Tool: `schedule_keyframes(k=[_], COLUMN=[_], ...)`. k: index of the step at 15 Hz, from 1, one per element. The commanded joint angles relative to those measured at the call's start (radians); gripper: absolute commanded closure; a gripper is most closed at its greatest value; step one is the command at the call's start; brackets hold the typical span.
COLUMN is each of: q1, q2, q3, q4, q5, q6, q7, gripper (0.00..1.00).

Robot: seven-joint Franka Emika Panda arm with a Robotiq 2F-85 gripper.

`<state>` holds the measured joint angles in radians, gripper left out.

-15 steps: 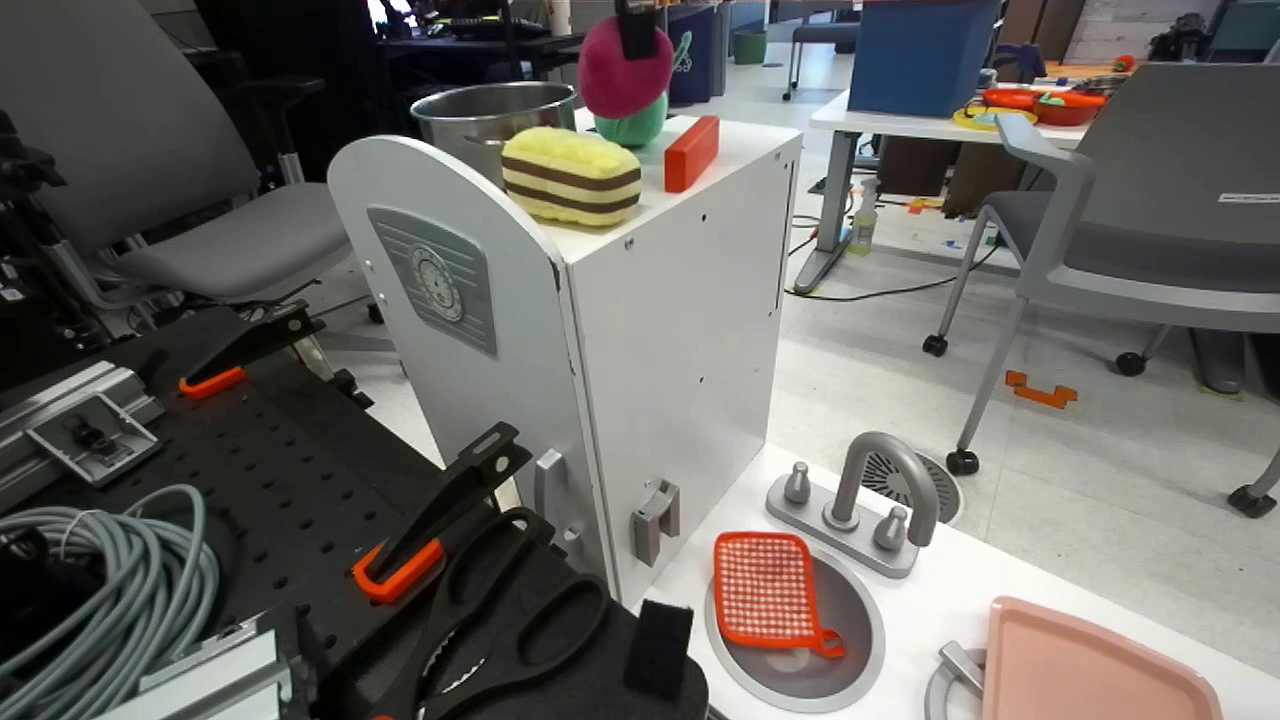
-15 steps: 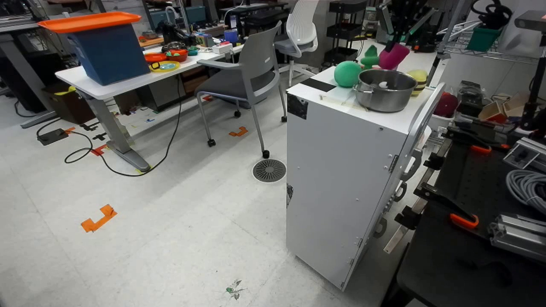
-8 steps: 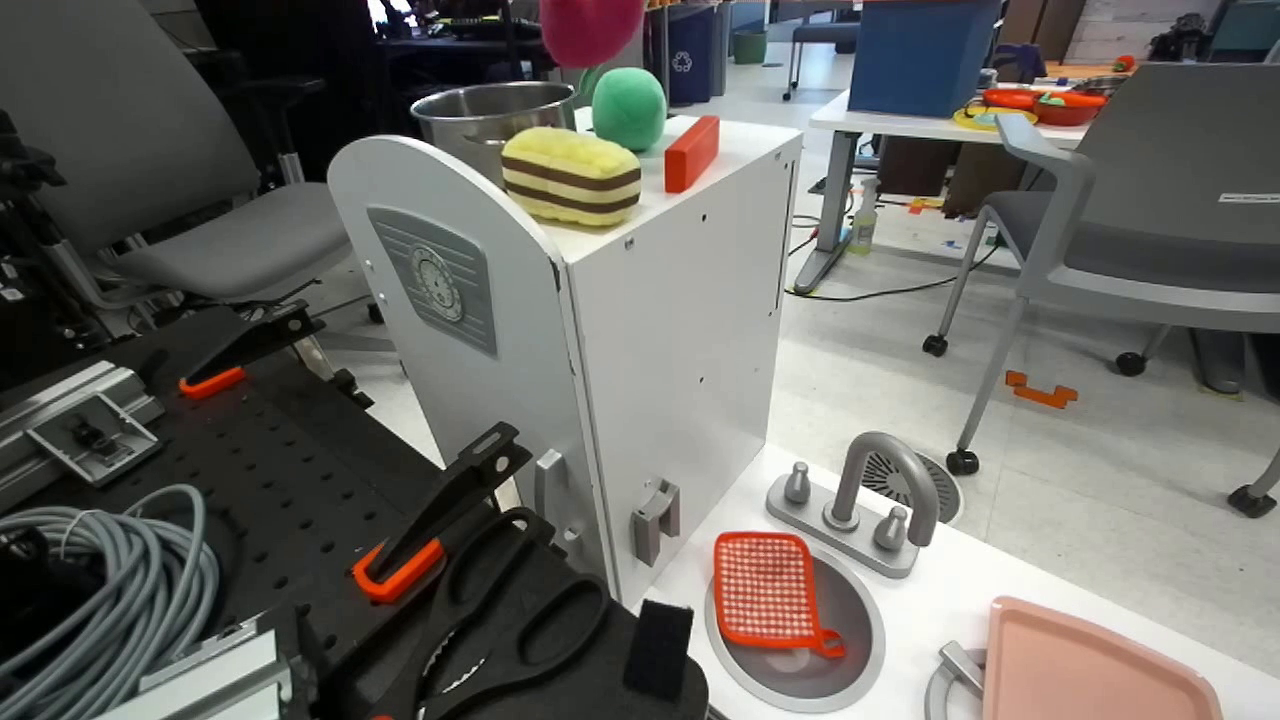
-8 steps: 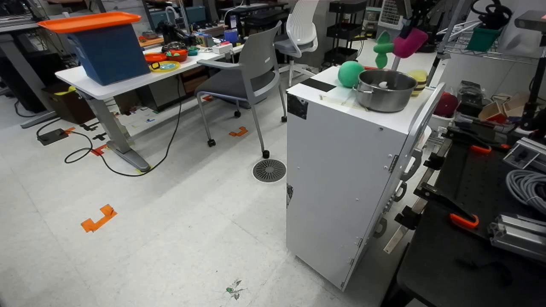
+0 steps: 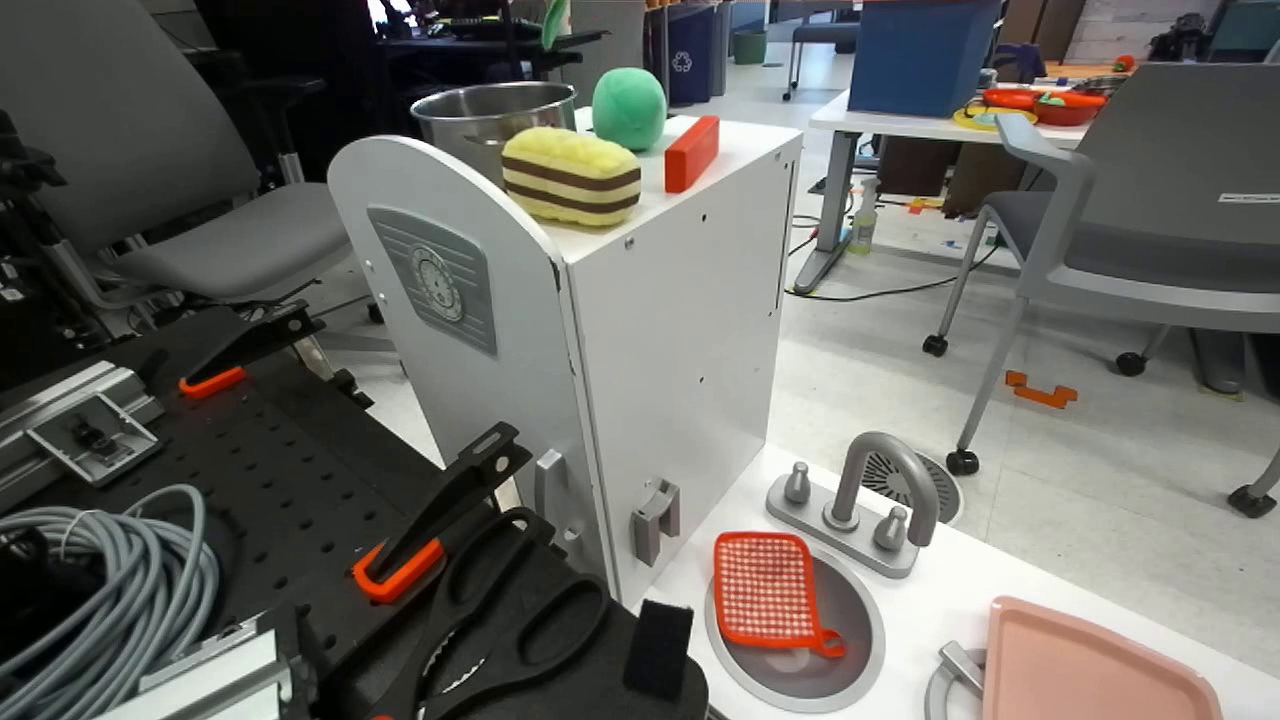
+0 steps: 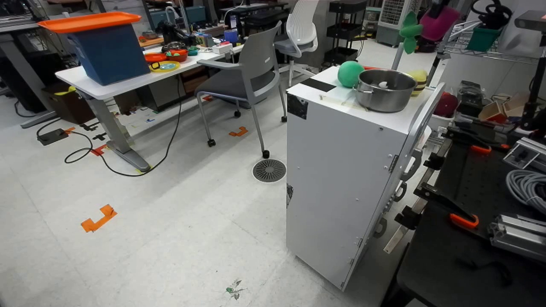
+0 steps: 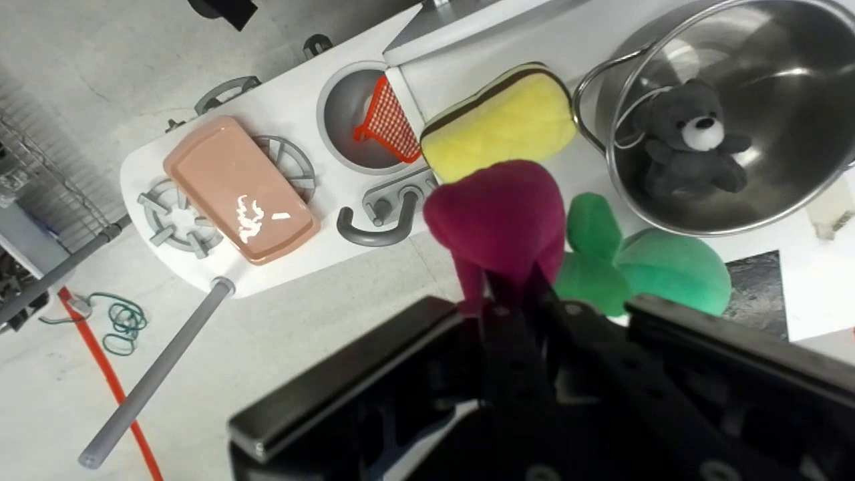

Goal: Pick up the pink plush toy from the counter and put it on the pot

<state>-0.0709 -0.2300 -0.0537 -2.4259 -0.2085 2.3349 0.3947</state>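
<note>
Between the jaws of the gripper [image 7: 516,288], pinching the pink plush toy [image 6: 440,24] in mid-air, closed in on the magenta body with only a narrow gap left. Just right of the jaws in the wrist view, bearing the toy's green leaf-like parts [image 7: 593,224] as well. Well below the jaws in an exterior view, and off to their left, showing the counter [image 6: 394,121], with the pot [image 6: 386,100] standing on it. Up and right of the jaws in the wrist view, looking into that pot, with a small grey bear [image 7: 695,137] inside. Straight above the jaws, past the toy, taking in the yellow-and-brown layered plush [image 7: 504,127], set just beside the pot. Right of the jaws, behind the leaf-like parts, catching the green ball [image 7: 681,267], partly hidden. Left of the jaws and higher up, revealing a grey faucet [image 7: 405,217], a round sink [image 7: 342,120] with a red-checked mitt [image 7: 391,123] in it, and a pink tray [image 7: 234,184]. Beyond the top edge of an exterior view, hiding toy and jaws alike save for a leaf-like tip [image 5: 553,22] over the pot.
</note>
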Motion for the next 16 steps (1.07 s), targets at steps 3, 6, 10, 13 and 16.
schedule_keyframes(k=[3, 6, 10, 13, 16], q1=[-0.005, 0.004, 0.02, 0.028, 0.033], q2=[-0.07, -0.067, -0.056, -0.051, -0.035], q3=[0.013, 0.014, 0.027, 0.046, 0.064], q4=[-0.038, -0.039, -0.05, -0.062, -0.07], q5=[0.055, 0.111, 0.188, 0.199, 0.191], q6=[0.007, 0.015, 0.023, 0.021, 0.028], q7=[-0.076, -0.112, -0.134, -0.135, -0.122], gripper=[0.99, 0.99, 0.99, 0.99, 0.99])
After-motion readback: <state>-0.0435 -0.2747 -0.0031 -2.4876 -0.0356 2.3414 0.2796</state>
